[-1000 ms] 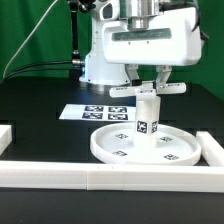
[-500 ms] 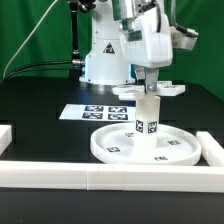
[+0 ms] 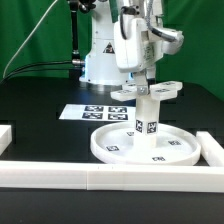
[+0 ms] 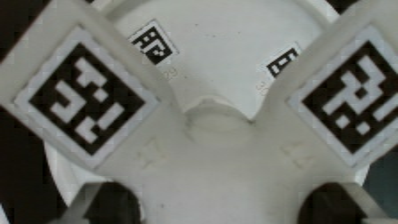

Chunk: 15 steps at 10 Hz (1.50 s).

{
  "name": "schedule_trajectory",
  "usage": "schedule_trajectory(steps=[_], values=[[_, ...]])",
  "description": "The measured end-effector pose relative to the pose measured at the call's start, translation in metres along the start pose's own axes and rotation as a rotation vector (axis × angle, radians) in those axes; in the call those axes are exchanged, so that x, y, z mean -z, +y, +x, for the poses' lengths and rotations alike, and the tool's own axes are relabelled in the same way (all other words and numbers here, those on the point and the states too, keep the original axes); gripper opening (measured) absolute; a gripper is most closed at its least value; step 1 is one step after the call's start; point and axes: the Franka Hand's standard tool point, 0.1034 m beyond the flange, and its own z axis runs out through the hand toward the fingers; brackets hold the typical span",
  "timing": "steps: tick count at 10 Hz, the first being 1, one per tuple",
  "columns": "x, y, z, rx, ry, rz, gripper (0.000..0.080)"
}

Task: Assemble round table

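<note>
edges: border rails close along round disc front and exterior view's right; tabletop open behind | leg upright at disc centre, cross-shaped base atop | arm vertical, tool apparently clamping base

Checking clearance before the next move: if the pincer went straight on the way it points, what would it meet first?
The cross-shaped base piece, which sits on the upright leg below the pincer. It is so near that contact may already exist; I cannot tell. The round disc lies lower.

The arm reaches straight down, end effector turned at an angle, fingers set apart.
</note>
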Motion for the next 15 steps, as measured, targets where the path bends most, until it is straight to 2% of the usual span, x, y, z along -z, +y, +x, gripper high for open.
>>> schedule_trajectory(steps=[3,4,5,7,9,10,13,15], values=[[0.000,0.000,0.000,-0.033,-0.005,0.004,0.0440],[0.006,0.000,-0.002,-0.002,-0.013,-0.006,0.0601],[0.017,-0.001,-0.005,0.018,-0.026,0.006,0.0634],[0.028,0.000,-0.014,0.042,-0.040,0.021,0.0647],[0.024,0.001,-0.012,0.079,-0.035,0.016,0.0649],[0.024,0.000,-0.012,0.229,-0.029,0.020,0.0649],[0.025,-0.005,-0.028,0.670,0.006,-0.008,0.0649],[0.022,-0.004,-0.031,0.832,0.004,-0.011,0.0649]])
